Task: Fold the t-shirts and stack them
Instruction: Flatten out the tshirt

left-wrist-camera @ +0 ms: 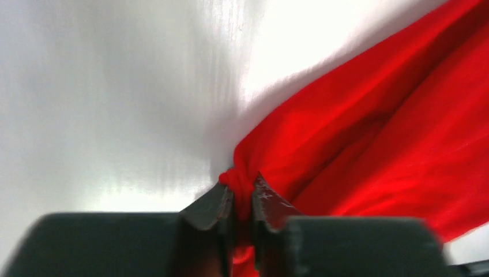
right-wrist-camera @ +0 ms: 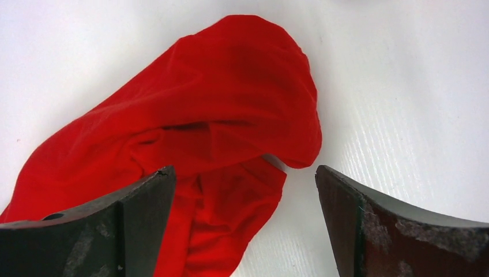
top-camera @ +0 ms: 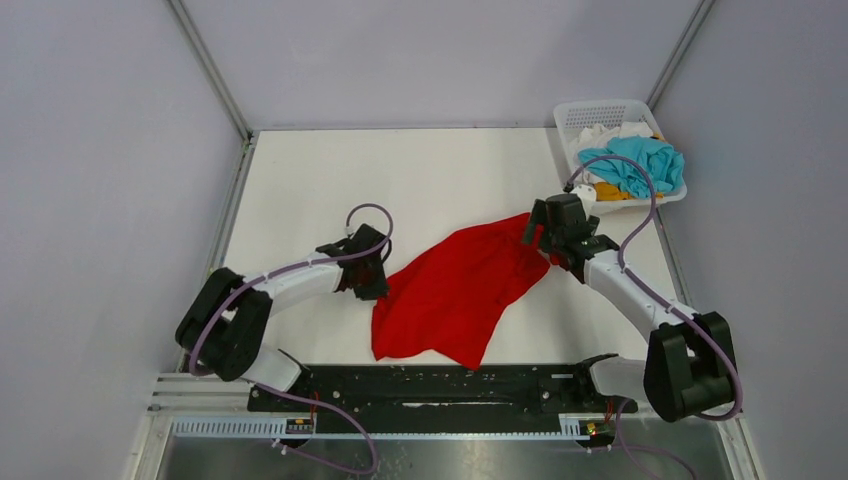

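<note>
Left hand (left-wrist-camera: 242, 191) pinching red t-shirt (left-wrist-camera: 369, 138), right hand (right-wrist-camera: 243, 172) spread over it

You can read no text, label, brand, number or sign in any of the three views. If something is printed on the small parts fixed to the long black metal rail (top-camera: 440, 385) at the near edge of the table, it is too small for you to tell.
</note>
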You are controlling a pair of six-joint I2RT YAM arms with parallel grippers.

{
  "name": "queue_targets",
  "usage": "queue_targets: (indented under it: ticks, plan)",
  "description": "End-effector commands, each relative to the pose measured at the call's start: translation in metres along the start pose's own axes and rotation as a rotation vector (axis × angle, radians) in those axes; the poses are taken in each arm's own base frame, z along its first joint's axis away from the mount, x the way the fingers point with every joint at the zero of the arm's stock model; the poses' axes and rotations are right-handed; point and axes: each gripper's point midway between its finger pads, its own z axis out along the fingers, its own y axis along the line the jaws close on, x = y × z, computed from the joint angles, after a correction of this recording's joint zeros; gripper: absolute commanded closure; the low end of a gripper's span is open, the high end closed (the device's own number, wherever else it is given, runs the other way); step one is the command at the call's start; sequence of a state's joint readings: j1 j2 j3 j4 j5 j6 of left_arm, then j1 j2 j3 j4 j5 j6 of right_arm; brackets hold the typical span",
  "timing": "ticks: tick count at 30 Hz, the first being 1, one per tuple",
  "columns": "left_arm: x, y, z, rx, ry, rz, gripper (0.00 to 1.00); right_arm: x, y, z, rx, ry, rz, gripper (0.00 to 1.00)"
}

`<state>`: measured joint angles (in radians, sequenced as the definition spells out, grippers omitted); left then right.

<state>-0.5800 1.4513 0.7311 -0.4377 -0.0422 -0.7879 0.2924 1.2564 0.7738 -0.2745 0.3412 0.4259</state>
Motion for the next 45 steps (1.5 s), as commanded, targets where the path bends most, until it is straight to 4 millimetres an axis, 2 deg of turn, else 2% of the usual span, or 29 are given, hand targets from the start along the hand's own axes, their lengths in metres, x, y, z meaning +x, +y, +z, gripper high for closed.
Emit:
queue_targets:
  ticks: [1,3,5,10,13,18,21,23,26,28,31,32,37,41,45]
  plan:
    - [-0.017,-0.005,0.010,-0.025,-0.052,-0.004,1.00,-0.003,-0.015,0.011,0.061,-0.004,0.166,0.01]
    - [-0.028,-0.008,0.004,-0.029,-0.086,0.002,1.00,0.000,-0.025,0.016,0.076,0.034,0.249,0.02]
    - [-0.038,-0.011,-0.004,-0.031,-0.122,0.007,1.00,0.000,-0.028,0.019,0.061,0.058,0.305,0.03]
    - [-0.047,-0.010,-0.017,-0.037,-0.169,0.011,1.00,-0.014,-0.014,0.032,0.005,0.057,0.303,0.04]
    - [-0.048,-0.011,-0.019,-0.026,-0.177,0.002,1.00,-0.015,-0.002,0.047,-0.019,0.083,0.337,0.07]
    - [-0.051,-0.014,-0.022,-0.016,-0.189,-0.013,1.00,0.010,0.016,0.076,-0.058,0.199,0.370,0.17]
    - [-0.056,-0.016,-0.027,-0.009,-0.214,-0.014,1.00,0.011,0.025,0.080,-0.096,0.221,0.346,0.31]
    - [-0.062,-0.018,-0.033,-0.004,-0.236,-0.014,1.00,0.002,0.029,0.077,-0.128,0.200,0.329,0.54]
    - [-0.076,-0.024,-0.049,0.007,-0.288,-0.006,1.00,-0.017,0.028,0.063,-0.143,0.134,0.310,0.97]
    - [-0.089,-0.027,-0.068,0.017,-0.347,-0.010,1.00,-0.038,0.024,0.046,-0.151,0.049,0.300,1.00]
    - [-0.110,-0.032,-0.106,0.060,-0.463,-0.014,1.00,-0.073,0.020,0.009,-0.180,-0.081,0.275,1.00]
    - [-0.117,-0.036,-0.123,0.085,-0.507,-0.016,1.00,-0.089,0.018,-0.012,-0.199,-0.143,0.278,1.00]
    - [-0.144,-0.042,-0.217,0.217,-0.735,-0.033,1.00,-0.144,0.008,-0.101,-0.282,-0.404,0.306,1.00]
    - [-0.150,-0.038,-0.291,0.326,-0.894,-0.037,1.00,-0.173,-0.007,-0.178,-0.322,-0.567,0.313,1.00]
    - [-0.143,-0.036,-0.353,0.452,-0.999,-0.018,1.00,-0.185,-0.013,-0.251,-0.418,-0.705,0.304,1.00]
